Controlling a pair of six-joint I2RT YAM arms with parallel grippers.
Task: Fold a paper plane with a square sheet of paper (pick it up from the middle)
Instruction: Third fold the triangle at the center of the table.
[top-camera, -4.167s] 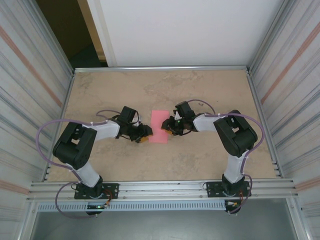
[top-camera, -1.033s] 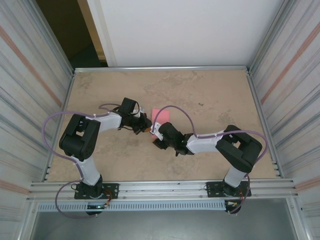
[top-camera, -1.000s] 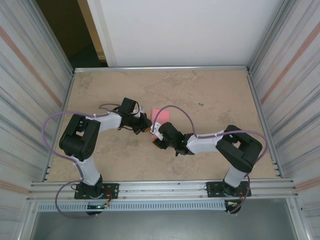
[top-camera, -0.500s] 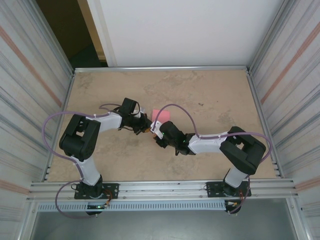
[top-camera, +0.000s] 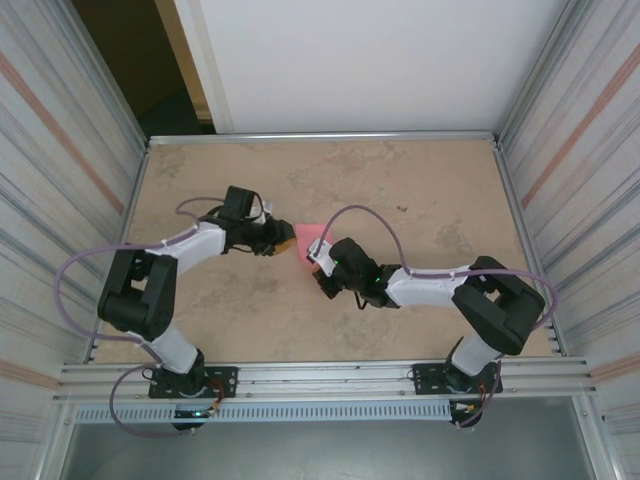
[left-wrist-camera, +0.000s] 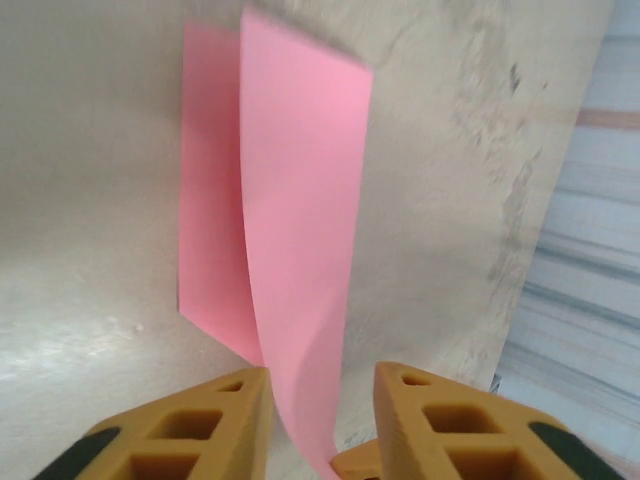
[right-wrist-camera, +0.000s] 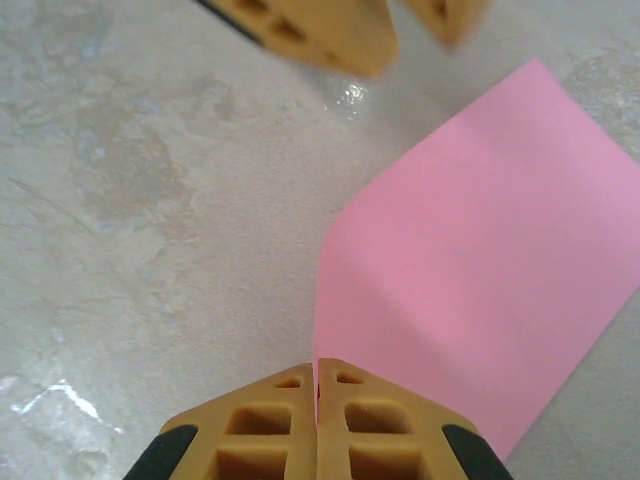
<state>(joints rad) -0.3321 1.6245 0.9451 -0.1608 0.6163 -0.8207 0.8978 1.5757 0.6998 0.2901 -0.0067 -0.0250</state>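
Square sheet of paper (top-camera: 307, 238) sits near the middle of the table (top-camera: 430, 190), between the two arms, and from above we see only a small pink patch of it showing between the left gripper (top-camera: 285, 243) and the right gripper (top-camera: 312, 254), which meet over it from either side. From the right wrist we see the right gripper (right-wrist-camera: 316, 367) with its two orange fingers pressed flat together, and the sheet's near edge (right-wrist-camera: 470, 270) runs straight into the seam between them, so this claw is pinched closed on the paper. That near part lifts off the stone-patterned surface (right-wrist-camera: 150, 160) with a soft bend across it, while the far corner lies flat. At the top of the same view, blurred, are the left arm's fingers (right-wrist-camera: 320, 30), close to the sheet's far side. From the left wrist we see the left gripper (left-wrist-camera: 320, 372) with its fingers (left-wrist-camera: 200, 435) parted; a clear gap stands between them, so this claw is open. The paper (left-wrist-camera: 300, 200) is doubled over here: one layer lies on the table, and the other curves up and passes through that gap, though whether it touches either finger we cannot tell.
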